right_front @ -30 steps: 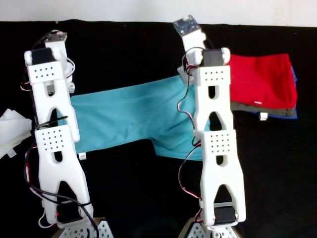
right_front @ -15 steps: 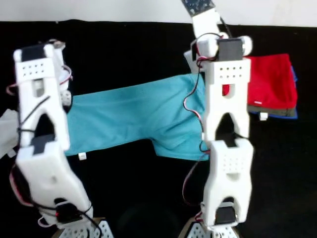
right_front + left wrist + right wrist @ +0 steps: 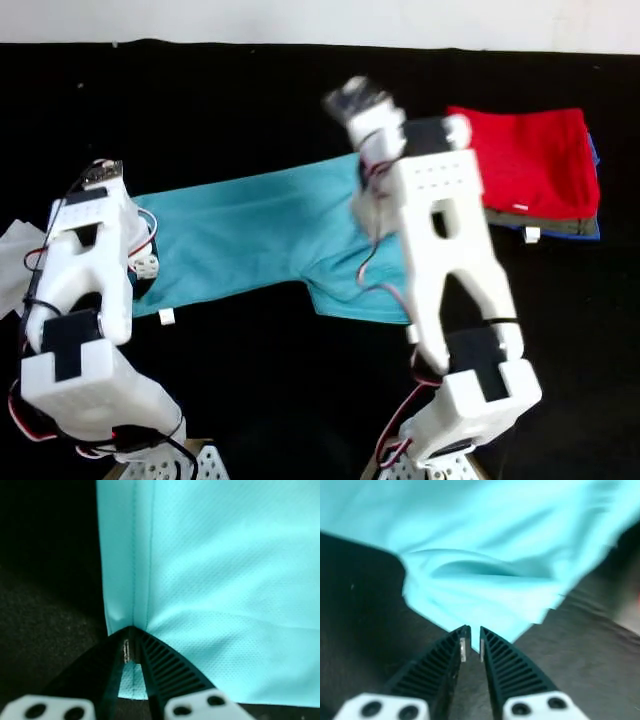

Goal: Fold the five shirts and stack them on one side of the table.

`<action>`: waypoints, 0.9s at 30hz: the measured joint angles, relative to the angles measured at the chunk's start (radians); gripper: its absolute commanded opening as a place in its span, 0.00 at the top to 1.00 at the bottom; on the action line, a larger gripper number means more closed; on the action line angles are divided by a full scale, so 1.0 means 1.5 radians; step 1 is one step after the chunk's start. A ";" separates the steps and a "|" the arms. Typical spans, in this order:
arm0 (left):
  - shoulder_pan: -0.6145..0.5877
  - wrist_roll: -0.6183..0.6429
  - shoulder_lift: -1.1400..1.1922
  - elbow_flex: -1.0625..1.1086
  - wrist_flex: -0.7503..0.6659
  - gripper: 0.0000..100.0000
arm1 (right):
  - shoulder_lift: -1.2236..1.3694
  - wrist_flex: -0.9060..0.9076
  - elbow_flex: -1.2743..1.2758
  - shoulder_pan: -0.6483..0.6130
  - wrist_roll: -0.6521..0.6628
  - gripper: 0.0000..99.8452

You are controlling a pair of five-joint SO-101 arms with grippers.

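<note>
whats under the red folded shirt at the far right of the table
Under the red folded shirt a grey-green folded garment sticks out along its near edge, with a blue fabric edge at its side. The rest of both is covered.

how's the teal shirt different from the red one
The teal shirt lies folded in half lengthwise, spread long across the table; the red shirt is folded compact. The teal shirt rests directly on the black table; the red shirt tops a stack of folded clothes. Both are single-coloured.

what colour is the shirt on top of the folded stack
The top shirt is red, best seen in the high view.
</note>
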 measured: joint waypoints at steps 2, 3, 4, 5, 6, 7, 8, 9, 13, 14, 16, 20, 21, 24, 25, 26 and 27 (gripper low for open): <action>0.000 0.001 -0.009 0.017 -0.023 0.99 | 0.000 -0.046 0.077 -0.034 0.002 0.91; 0.000 0.001 -0.011 0.026 -0.033 0.99 | -0.001 -0.060 0.111 -0.048 0.010 0.88; 0.000 0.001 -0.012 0.032 -0.040 0.99 | -0.001 -0.075 0.138 -0.064 0.019 0.84; 0.000 0.001 -0.012 0.033 -0.045 0.99 | -0.001 -0.083 0.163 -0.081 0.027 0.82; 0.000 0.001 -0.012 0.033 -0.046 0.99 | -0.001 -0.088 0.181 -0.098 0.033 0.80; 0.000 0.001 -0.012 0.035 -0.048 0.99 | -0.001 -0.093 0.193 -0.114 0.038 0.79; 0.000 0.001 -0.012 0.035 -0.048 0.99 | -0.001 -0.098 0.205 -0.126 0.043 0.79; 0.000 0.001 -0.012 0.035 -0.048 0.99 | -0.001 -0.105 0.207 -0.134 0.045 0.79; 0.001 0.001 -0.012 0.035 -0.048 0.99 | 0.004 -0.136 0.211 -0.138 0.048 0.79; 0.001 0.001 -0.012 0.035 -0.048 0.99 | 0.012 -0.144 0.211 -0.138 0.048 0.79; 0.001 0.001 -0.012 0.035 -0.048 0.99 | 0.044 -0.165 0.211 -0.133 0.048 0.79; 0.001 0.001 -0.012 0.035 -0.048 0.99 | 0.110 -0.203 0.203 -0.095 0.048 0.80; 0.001 0.001 -0.012 0.035 -0.048 0.99 | 0.126 -0.206 0.194 -0.089 0.048 0.80; 0.001 0.001 -0.012 0.035 -0.048 0.99 | 0.157 -0.207 0.170 -0.079 0.048 0.83; 0.001 0.001 -0.012 0.035 -0.048 0.99 | 0.164 -0.208 0.163 -0.076 0.048 0.86; 0.001 0.001 -0.012 0.035 -0.048 0.99 | 0.170 -0.208 0.154 -0.071 0.048 0.90; 0.001 0.001 -0.012 0.035 -0.048 0.99 | 0.173 -0.208 0.146 -0.064 0.048 0.94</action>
